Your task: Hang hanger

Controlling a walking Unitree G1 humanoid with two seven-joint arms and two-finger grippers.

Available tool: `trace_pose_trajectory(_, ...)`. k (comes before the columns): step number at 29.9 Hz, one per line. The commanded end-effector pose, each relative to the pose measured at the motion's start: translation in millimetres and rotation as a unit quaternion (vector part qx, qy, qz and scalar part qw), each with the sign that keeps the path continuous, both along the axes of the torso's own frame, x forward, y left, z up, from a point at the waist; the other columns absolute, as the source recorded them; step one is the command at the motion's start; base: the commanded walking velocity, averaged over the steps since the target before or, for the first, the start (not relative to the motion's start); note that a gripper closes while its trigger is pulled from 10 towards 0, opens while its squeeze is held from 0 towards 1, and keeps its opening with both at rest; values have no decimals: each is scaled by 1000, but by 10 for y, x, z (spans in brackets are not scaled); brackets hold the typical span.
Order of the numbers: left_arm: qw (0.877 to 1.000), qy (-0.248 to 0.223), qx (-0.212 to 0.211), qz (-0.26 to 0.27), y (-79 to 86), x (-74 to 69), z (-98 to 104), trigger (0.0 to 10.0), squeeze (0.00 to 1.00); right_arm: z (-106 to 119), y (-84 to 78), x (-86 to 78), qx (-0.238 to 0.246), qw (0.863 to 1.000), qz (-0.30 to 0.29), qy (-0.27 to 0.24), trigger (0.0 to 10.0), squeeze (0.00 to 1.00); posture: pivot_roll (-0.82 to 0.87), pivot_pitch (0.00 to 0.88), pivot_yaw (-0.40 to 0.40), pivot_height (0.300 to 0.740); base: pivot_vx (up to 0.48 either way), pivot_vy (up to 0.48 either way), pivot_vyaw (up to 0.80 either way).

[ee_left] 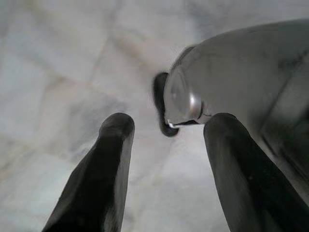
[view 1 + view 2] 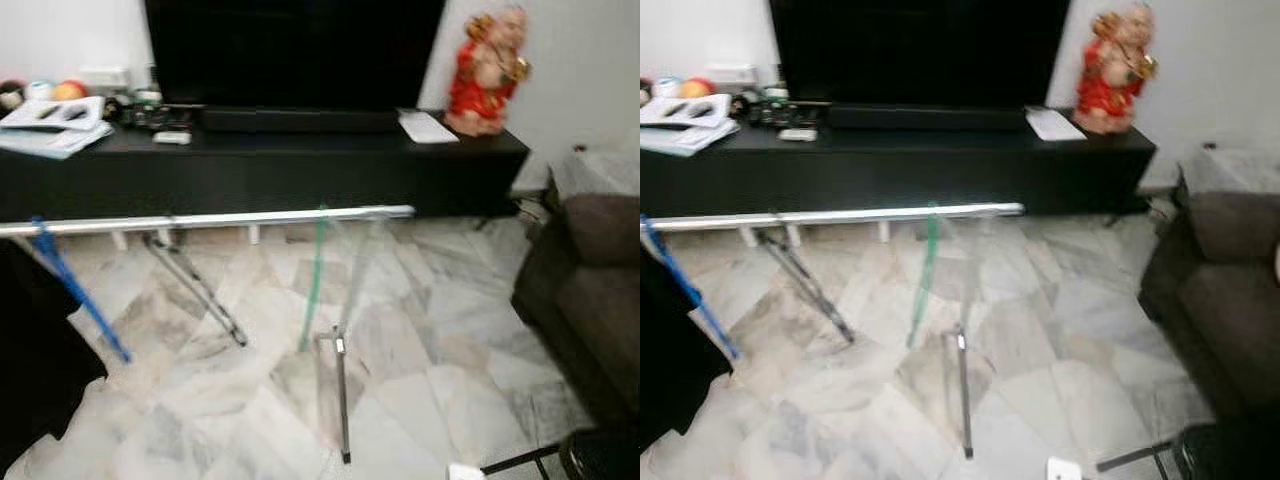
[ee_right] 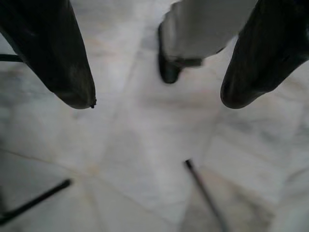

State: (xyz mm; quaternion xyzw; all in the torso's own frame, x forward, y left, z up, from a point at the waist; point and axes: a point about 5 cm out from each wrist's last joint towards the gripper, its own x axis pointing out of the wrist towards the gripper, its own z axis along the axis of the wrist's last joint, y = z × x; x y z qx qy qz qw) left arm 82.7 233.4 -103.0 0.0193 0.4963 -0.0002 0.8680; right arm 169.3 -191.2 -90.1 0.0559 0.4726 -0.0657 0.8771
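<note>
A silver rack rail [image 2: 210, 219] runs level across the room in front of the TV console. A green hanger [image 2: 314, 285] hangs from it near its right end, seen edge-on. A bare blue hanger [image 2: 75, 290] hangs at the rail's left end. My left gripper [image 1: 169, 123] hangs down over the marble floor, open with nothing between its fingers [image 1: 104, 164]. The right gripper [image 3: 159, 101] also points at the floor, open and empty, its fingers [image 3: 58, 53] wide apart.
The rack's metal legs [image 2: 195, 290] and a low upright bar [image 2: 342, 400] stand on the marble floor under the rail. Behind are a black TV console [image 2: 260, 165] with papers and a red figurine [image 2: 487, 70]. A brown sofa [image 2: 590, 290] is at the right.
</note>
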Motion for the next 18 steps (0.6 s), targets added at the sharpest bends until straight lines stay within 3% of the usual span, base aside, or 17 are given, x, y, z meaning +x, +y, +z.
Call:
trace_pose_trajectory(1, 1000, 12, 8, 1, 70, -47, 3, 10000, 0, -9, 63, -2, 8, 1000, 0, 0, 10000, 0, 97, 64, -70, 740, 0, 0, -725)
trace_pose_trajectory(9, 1000, 11, 9, -8, 69, -43, 5, 10000, 0, -10, 63, -5, 6, 1000, 4, 1, 10000, 0, 96, 58, -71, 740, 0, 0, -713)
trace_pose_trajectory(15, 1000, 16, 13, -14, 70, -50, 2, 10000, 0, -11, 61, -9, 4, 1000, 4, 2, 10000, 0, 94, 56, -68, 740, 0, -442, -717)
trace_pose_trajectory(18, 1000, 15, 10, -13, 68, -53, 2, 10000, 0, -12, 58, -12, 4, 1000, 2, 1, 10000, 0, 96, 60, -66, 740, 0, 0, -712)
